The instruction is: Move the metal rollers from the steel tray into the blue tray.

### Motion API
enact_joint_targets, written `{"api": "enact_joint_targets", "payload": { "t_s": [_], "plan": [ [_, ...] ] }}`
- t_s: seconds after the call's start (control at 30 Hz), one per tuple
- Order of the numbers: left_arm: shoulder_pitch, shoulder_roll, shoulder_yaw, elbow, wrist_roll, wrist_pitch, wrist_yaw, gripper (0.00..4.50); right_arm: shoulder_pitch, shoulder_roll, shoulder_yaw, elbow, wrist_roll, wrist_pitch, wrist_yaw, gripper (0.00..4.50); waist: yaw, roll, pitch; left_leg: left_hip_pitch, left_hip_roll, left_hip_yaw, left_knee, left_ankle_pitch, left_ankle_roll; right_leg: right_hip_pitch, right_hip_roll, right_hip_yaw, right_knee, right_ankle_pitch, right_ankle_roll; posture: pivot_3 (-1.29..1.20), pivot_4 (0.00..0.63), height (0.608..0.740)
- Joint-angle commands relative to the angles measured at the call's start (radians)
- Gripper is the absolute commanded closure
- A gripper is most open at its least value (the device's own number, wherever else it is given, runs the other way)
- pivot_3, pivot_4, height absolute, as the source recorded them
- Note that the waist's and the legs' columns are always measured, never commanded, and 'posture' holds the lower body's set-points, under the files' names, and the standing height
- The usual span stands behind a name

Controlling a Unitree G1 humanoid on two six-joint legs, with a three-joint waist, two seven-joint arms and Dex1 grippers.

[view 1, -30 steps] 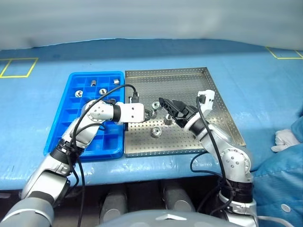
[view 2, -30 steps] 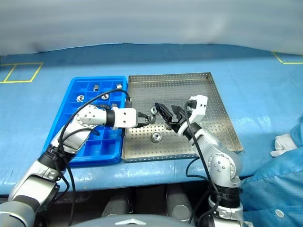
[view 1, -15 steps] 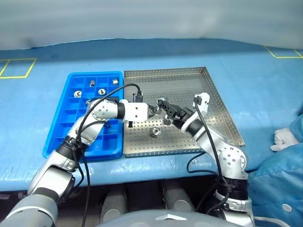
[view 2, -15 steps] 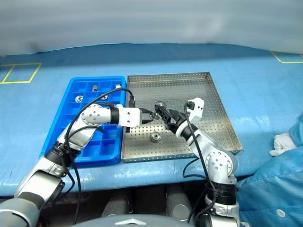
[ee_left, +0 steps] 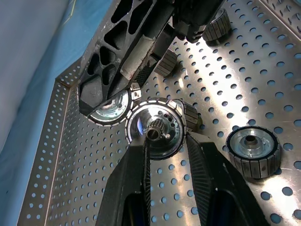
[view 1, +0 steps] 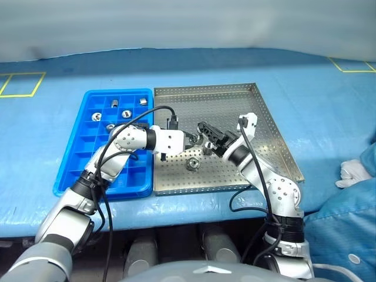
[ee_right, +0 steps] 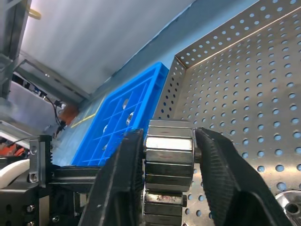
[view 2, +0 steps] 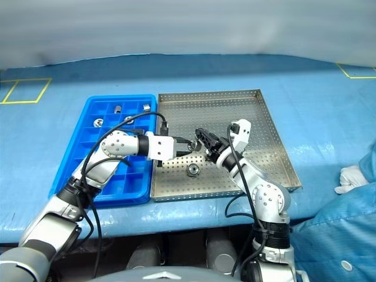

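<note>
**Both grippers meet at two side-by-side rollers over the steel tray's left half**

The large square perforated steel tray [view 1: 258, 117] lies on the blue table cover [view 1: 317, 88], its left rim pressed against the right rim of the bright blue plastic compartment tray [view 1: 88, 147]. The two grippers face each other just inside that shared edge. The left gripper [ee_left: 165, 143] pinches a shiny, ribbed metal roller [ee_left: 157, 128] by its sides, with the hub facing the wrist camera. The right gripper [ee_right: 168, 162] has its two black fingers closing on the flat ends of a roller [ee_right: 168, 157]; in the left wrist view these fingers reach in right beside the roller the left gripper holds, too close to tell whether they touch it.

Loose rollers sit near the pair: one lies flat on the perforated floor [view 1: 192, 163] just nearer the robot, and another [ee_left: 215, 26] lies behind the right gripper. The tray's far half and right side are bare, leaving wide room up to the raised rim. In the blue tray, at least five rollers [view 1: 114, 104] occupy compartments in the far rows; the nearer compartments stand open.
</note>
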Motion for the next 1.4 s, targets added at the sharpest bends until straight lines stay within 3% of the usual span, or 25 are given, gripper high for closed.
{"api": "enact_joint_targets", "payload": {
  "t_s": [0.03, 0.4, 0.73, 0.9, 1.4],
  "plan": [
    [-0.007, -0.018, 0.043, -0.030, -0.044, 0.019, 0.013, 3.67, -0.008, -0.014, -0.005, -0.031, -0.044, -0.048, 0.001, 3.18, 0.000, 0.000, 0.000, 0.000, 0.000, 0.000, 0.000, 0.000, 0.000, 0.000, 0.000, 0.000, 0.000, 0.000, 0.000, -0.11, 0.150, 0.740],
    [-0.001, -0.041, 0.066, -0.030, -0.070, 0.099, 0.043, 3.67, -0.010, -0.048, 0.010, -0.047, -0.096, -0.072, 0.007, 3.22, 0.000, 0.000, 0.000, 0.000, 0.000, 0.000, 0.000, 0.000, 0.000, 0.000, 0.000, 0.000, 0.000, 0.000, 0.000, -0.11, 0.150, 0.740],
    [0.019, -0.102, 0.111, -0.151, -0.226, 0.485, 0.070, 3.67, -0.005, -0.208, 0.183, -0.124, -0.487, -0.335, 0.063, 3.22, -0.001, 0.000, 0.000, -0.001, 0.000, 0.000, 0.000, 0.000, 0.000, -0.001, 0.000, 0.000, -0.001, 0.000, 0.000, -0.10, 0.150, 0.740],
    [0.041, -0.123, 0.124, -0.235, -0.323, 0.647, 0.084, 3.67, 0.002, -0.232, 0.206, -0.126, -0.591, -0.430, 0.065, 3.22, 0.000, 0.000, 0.000, 0.000, 0.000, 0.000, 0.000, 0.000, 0.000, 0.000, 0.000, 0.000, 0.000, 0.000, 0.000, -0.10, 0.150, 0.740],
    [0.077, -0.165, 0.207, -0.365, -0.574, 1.062, 0.190, 3.67, -0.010, -0.136, 0.167, -0.040, -0.780, -0.758, -0.021, 3.22, 0.013, -0.001, 0.001, 0.000, -0.002, 0.000, 0.000, 0.000, 0.000, 0.000, -0.001, 0.000, -0.001, 0.000, 0.001, -0.08, 0.150, 0.740]
  ]
}}
